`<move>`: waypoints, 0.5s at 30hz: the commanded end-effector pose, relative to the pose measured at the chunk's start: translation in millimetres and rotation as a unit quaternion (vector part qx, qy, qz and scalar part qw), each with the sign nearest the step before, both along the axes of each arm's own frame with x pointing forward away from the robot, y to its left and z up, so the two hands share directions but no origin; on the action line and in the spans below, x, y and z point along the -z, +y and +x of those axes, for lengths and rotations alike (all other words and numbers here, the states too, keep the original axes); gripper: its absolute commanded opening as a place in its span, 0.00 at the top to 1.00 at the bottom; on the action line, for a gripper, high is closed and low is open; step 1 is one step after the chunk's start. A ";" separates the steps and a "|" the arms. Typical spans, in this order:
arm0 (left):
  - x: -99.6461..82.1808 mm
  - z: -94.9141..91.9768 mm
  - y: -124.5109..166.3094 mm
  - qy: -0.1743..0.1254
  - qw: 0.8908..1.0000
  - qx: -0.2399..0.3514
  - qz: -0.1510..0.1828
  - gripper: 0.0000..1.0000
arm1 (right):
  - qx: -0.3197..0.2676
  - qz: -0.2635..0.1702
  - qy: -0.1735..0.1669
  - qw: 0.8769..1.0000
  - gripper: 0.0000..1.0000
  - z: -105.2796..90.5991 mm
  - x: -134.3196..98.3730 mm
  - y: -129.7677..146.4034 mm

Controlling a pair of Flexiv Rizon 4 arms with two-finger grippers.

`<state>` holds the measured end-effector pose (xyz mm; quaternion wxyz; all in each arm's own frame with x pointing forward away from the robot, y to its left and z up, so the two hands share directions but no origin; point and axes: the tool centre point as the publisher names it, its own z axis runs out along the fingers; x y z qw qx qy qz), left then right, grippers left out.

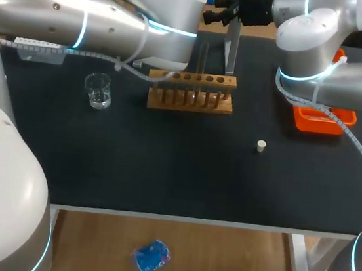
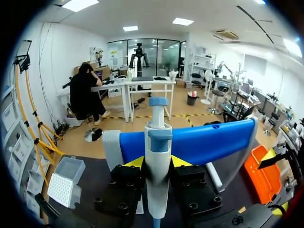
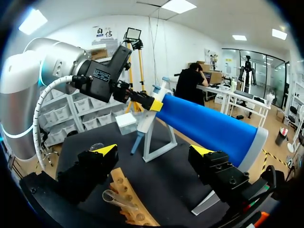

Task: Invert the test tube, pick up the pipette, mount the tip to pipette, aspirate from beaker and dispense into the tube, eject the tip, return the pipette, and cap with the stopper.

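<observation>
Pipette point(image 2: 157, 142) at the back of the table point(image 1: 163, 173), standing straight up on its white stand point(image 3: 159, 142). Long way of it: up and down, thin end low, button end high. Right in the middle of the left gripper point(image 2: 156, 164), with a finger pressed on each side, so clenched on the pipette. Looks like the setting-down step. Next move most likely opening the left gripper, to leave the pipette on the stand. Left arm by far the nearer one.

Right gripper point(image 3: 154, 152) spread wide and holding nothing, hanging over the wooden rack point(image 1: 190, 100), off to one side of the pipette.

In the rack, one test tube point(image 3: 121, 199), its open mouth showing. Glass beaker point(image 1: 98, 91) toward the left of the table; hard to tell how much water inside. Tip box point(image 2: 66, 183) beside the left gripper, lid up, rows of white tips inside. Orange tray point(image 1: 321, 120) on the right, partly hidden by the right arm, so no telling what is in it. Small white stopper point(image 1: 261, 145) alone on the dark top, well apart from the rack.
</observation>
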<state>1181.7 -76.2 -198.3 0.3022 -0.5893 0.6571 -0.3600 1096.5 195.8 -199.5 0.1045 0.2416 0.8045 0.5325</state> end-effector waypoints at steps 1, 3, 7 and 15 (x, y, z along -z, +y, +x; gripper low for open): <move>1.3 0.4 -1.7 0.006 1.000 -0.003 0.003 1.00 | -0.001 -0.001 0.001 1.000 0.00 0.1 -0.6 -0.6; 3.2 -0.8 -1.9 0.009 1.000 -0.004 0.004 1.00 | -0.001 -0.001 0.001 1.000 0.00 0.1 -0.6 -0.6; 8.2 -3.6 -3.4 0.015 1.000 -0.004 0.003 1.00 | -0.001 -0.001 0.001 1.000 0.00 0.1 -0.6 -0.6; 13.5 -4.5 -6.3 0.022 1.000 -0.003 0.005 1.00 | -0.001 -0.001 0.001 1.000 0.00 0.1 -0.6 -0.6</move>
